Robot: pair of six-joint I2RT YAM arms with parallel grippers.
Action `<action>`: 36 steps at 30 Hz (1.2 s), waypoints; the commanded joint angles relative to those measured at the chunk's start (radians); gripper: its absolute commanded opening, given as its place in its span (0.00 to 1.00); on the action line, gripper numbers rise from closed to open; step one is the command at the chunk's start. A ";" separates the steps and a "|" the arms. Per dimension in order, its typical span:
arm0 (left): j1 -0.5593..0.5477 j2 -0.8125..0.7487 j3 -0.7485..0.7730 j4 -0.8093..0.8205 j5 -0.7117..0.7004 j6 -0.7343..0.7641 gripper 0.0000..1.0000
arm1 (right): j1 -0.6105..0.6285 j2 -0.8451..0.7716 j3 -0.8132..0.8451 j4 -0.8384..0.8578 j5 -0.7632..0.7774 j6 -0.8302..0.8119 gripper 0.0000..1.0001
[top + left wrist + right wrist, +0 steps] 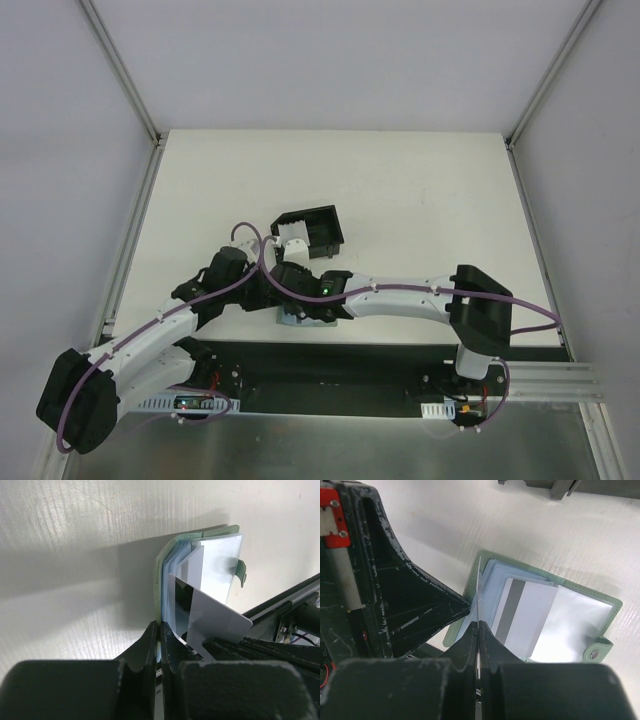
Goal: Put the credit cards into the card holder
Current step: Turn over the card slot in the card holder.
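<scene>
The grey-green case (pixel 161 575) lies open near the table's front edge, and my left gripper (pixel 160 628) is shut on its left edge. My right gripper (pixel 478 625) is shut on a whitish-grey credit card with a dark stripe (pixel 215 620). That card stands on edge just above the case and shows only as a thin line (pixel 478 592) in the right wrist view. Another striped card (pixel 520 610) sits in a pocket of the case (pixel 602 625). The black card holder (pixel 318 228) stands just beyond both grippers (pixel 285 298). No light blue card shows.
The left gripper's black fingers (pixel 415 600) stand close on the left of the held card. A dark strip and metal rails (pixel 560 380) run along the table's front edge. Grey walls enclose the white table (pixel 420 190).
</scene>
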 commanded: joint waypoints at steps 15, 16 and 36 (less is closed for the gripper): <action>0.004 -0.097 0.001 -0.012 0.053 -0.062 0.00 | 0.001 -0.033 0.040 -0.154 0.157 0.039 0.00; 0.004 -0.099 -0.001 -0.012 0.050 -0.064 0.00 | 0.002 -0.032 0.051 -0.172 0.168 0.039 0.00; 0.004 -0.053 -0.028 -0.017 -0.004 -0.045 0.00 | 0.018 -0.079 0.063 -0.275 0.263 0.022 0.00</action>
